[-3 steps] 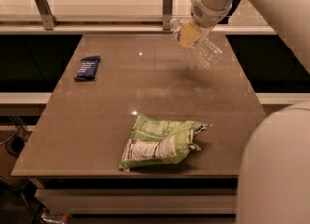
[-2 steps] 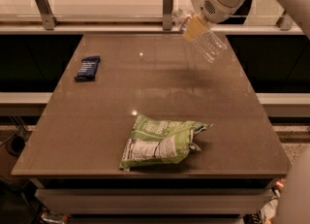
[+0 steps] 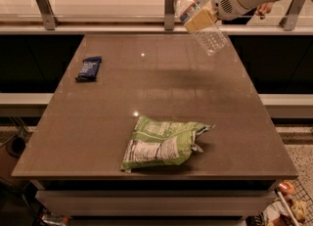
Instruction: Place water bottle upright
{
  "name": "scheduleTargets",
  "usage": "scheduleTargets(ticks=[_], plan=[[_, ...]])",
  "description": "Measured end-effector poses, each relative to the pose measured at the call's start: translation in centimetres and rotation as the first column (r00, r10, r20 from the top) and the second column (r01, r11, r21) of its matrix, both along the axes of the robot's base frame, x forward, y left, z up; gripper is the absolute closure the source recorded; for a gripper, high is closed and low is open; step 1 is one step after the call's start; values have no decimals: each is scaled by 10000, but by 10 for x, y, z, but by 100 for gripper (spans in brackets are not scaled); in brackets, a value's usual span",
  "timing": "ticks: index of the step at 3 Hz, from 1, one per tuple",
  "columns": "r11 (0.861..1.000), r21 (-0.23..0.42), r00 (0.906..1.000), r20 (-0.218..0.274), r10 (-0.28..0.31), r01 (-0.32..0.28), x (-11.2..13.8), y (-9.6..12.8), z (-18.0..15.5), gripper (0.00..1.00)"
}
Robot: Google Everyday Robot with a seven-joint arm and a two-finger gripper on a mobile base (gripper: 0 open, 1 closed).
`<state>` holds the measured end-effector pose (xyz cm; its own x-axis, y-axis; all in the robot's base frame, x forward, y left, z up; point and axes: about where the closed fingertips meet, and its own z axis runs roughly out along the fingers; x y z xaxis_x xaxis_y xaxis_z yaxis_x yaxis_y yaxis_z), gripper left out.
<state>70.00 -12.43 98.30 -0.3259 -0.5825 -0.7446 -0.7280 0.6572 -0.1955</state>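
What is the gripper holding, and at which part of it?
The gripper, above the table's far right, holds the tilted water bottle around its middle.

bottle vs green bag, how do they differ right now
The bottle is clear ribbed plastic; the green bag is opaque and crumpled. The bottle is tilted in the air over the far right of the table, clamped by the gripper; the bag lies flat on it near the front edge. Neither stands upright.
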Motion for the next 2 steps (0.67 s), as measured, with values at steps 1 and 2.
scheduleTargets(ticks=[1,2], plan=[[9904,994,9926,832,881,-963,4,7,6,100],[9700,1818,9805,1414,1365,-1613,7,11,3,100]])
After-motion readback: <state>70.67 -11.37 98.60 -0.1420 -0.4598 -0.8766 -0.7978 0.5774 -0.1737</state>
